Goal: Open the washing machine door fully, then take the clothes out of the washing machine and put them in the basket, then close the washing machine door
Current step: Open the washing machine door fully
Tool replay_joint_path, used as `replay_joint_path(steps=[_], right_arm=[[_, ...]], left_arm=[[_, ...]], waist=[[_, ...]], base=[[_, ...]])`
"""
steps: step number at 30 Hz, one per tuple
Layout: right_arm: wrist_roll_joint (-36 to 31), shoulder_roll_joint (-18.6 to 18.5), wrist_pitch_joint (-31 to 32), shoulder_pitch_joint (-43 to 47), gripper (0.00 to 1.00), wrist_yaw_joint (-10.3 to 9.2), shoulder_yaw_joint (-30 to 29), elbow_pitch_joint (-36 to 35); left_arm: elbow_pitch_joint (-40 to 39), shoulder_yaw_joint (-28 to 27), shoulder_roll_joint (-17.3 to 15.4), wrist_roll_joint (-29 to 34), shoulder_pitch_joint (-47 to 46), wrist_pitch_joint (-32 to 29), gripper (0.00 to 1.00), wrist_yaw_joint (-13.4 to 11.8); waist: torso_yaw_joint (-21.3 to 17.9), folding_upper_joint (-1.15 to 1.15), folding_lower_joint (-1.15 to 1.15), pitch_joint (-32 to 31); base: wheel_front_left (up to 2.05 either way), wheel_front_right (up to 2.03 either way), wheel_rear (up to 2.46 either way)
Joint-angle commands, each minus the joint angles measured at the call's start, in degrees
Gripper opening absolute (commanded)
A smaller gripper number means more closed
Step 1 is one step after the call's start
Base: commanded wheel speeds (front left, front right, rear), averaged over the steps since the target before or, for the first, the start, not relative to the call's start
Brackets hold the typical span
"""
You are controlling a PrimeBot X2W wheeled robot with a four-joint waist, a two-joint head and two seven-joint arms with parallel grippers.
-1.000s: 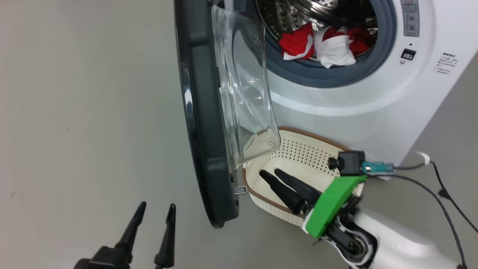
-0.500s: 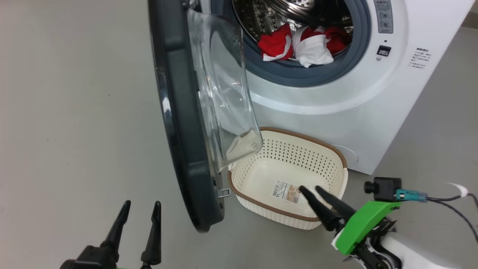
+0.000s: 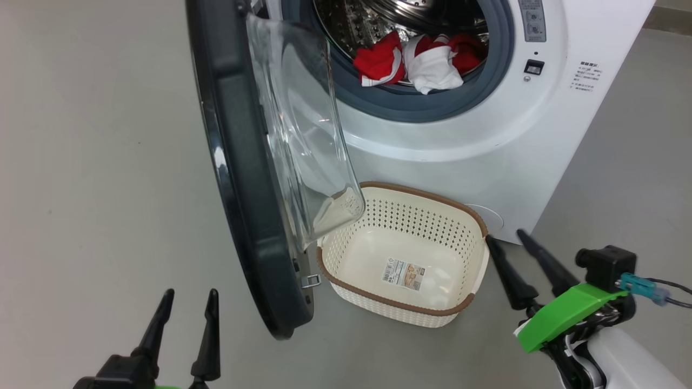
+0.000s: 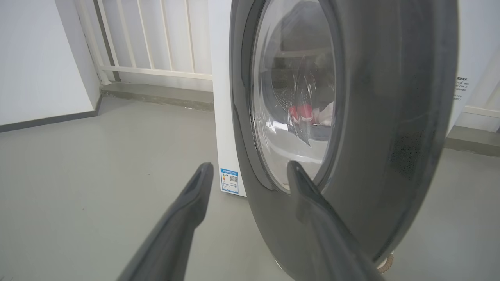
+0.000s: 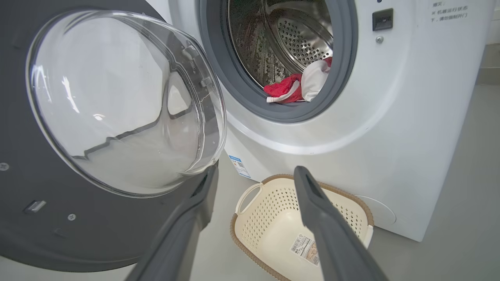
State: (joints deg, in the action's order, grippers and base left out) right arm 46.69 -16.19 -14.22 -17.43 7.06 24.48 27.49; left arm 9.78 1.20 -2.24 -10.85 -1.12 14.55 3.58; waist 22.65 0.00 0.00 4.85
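Note:
The white washing machine [image 3: 486, 146] has its door [image 3: 238, 178] swung out toward me, black rim edge-on, glass bowl facing the drum. The red and white clothes [image 3: 411, 62] lie at the front of the steel drum. On the floor below the opening stands the basket [image 3: 389, 308], with just a sticker inside. My right gripper [image 3: 508, 240] is open beside the basket's right end, holding nothing. My left gripper [image 3: 189, 302] is open at the lower left, outside the door. In the right wrist view my gripper [image 5: 256, 171] points between the door [image 5: 117, 105] and the basket [image 5: 359, 207].
Grey floor stretches wide to the left of the door. The left wrist view looks at the door's outer face [image 4: 390, 117], with a white railing [image 4: 156, 39] and wall behind. A dark cable [image 3: 670, 300] trails from my right wrist.
The camera has shifted. My right gripper has drawn back from over the basket to the floor at its right end. The left gripper holds its place and the door has not moved.

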Motion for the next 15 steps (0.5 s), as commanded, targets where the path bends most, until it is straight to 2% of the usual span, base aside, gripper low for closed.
replay_joint_path(steps=[1, 5, 8, 15], right_arm=[[-2.7, 0.5, -0.8, 0.9, 1.00, 0.43, -1.6, -2.3], [-12.6, 3.4, -0.8, 4.1, 1.00, 0.43, -8.6, -6.1], [-18.4, 5.1, -0.8, 6.4, 1.00, 0.43, -11.6, -8.3], [-25.1, 8.2, -0.8, 11.6, 1.00, 0.43, -16.6, -9.9]], left_arm=[[-1.1, -2.3, -0.6, 0.7, -1.7, 0.4, 1.00, 0.3], [-1.0, -2.6, -0.6, 1.0, -2.1, 0.4, 1.00, 0.5], [-1.0, -2.8, -0.6, 1.2, -2.2, 0.4, 1.00, 0.5], [-1.1, -2.9, -0.6, 1.2, -2.2, 0.4, 1.00, 0.4]], waist=[[-0.1, 0.00, 0.00, 0.1], [-0.2, 0.00, 0.00, 0.0], [-0.2, 0.00, 0.00, -0.2], [0.0, 0.00, 0.00, -0.8]], base=[[0.00, 0.00, 0.00], [0.00, 0.00, 0.00], [0.00, 0.00, 0.00], [0.00, 0.00, 0.00]])
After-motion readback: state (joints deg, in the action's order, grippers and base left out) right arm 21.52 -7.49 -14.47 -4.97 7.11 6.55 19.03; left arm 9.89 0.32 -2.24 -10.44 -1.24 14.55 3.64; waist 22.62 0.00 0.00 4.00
